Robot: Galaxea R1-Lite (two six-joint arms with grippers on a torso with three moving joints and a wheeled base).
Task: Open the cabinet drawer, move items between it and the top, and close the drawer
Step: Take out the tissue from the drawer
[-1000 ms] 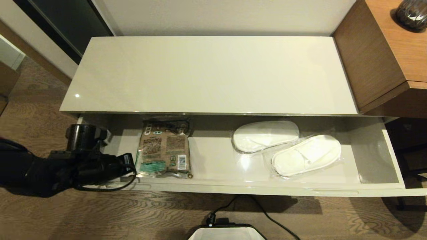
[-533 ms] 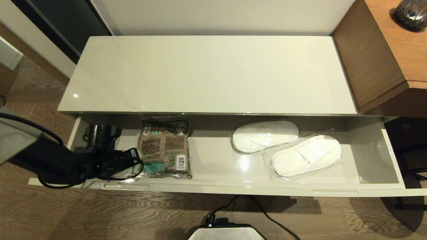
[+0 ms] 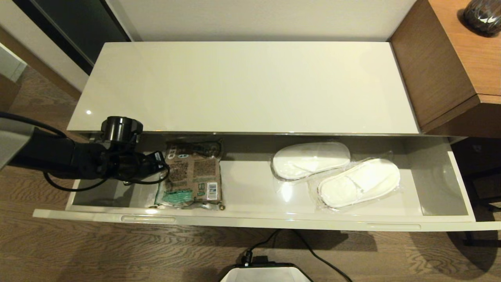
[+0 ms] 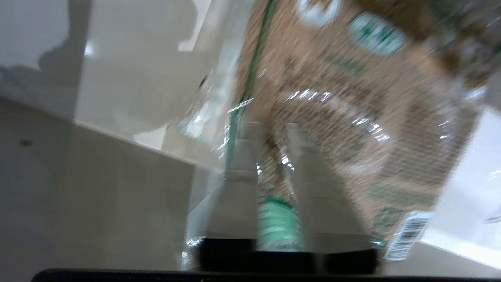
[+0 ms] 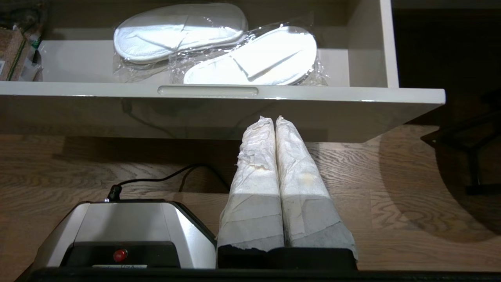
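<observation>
The cabinet drawer [image 3: 442, 188] stands pulled out below the cream top [image 3: 246, 86], which is bare. Two white slippers [image 3: 336, 172] in clear wrap lie in the drawer's right half, and they also show in the right wrist view [image 5: 219, 43]. A brown-and-green printed packet [image 3: 193, 176] lies in the left half. My left gripper [image 3: 162, 169] hovers at that packet's left edge. In the left wrist view it [image 4: 270, 133] is open by a narrow gap, with the packet [image 4: 352, 117] beneath. My right gripper [image 5: 274, 119] is shut and empty, low before the drawer front [image 5: 332, 113]. No small white packet is in view.
A brown wood-grain desk [image 3: 450, 66] adjoins the cabinet on the right, with a dark vase [image 3: 483, 13] on it. My base [image 3: 266, 274] and its black cable [image 3: 313, 250] sit on the wooden floor in front of the drawer.
My left arm has swung from the drawer's front left corner farther in, bringing its gripper to the packet's left edge. The drawer's left front now shows. Packet and slippers have stayed put.
</observation>
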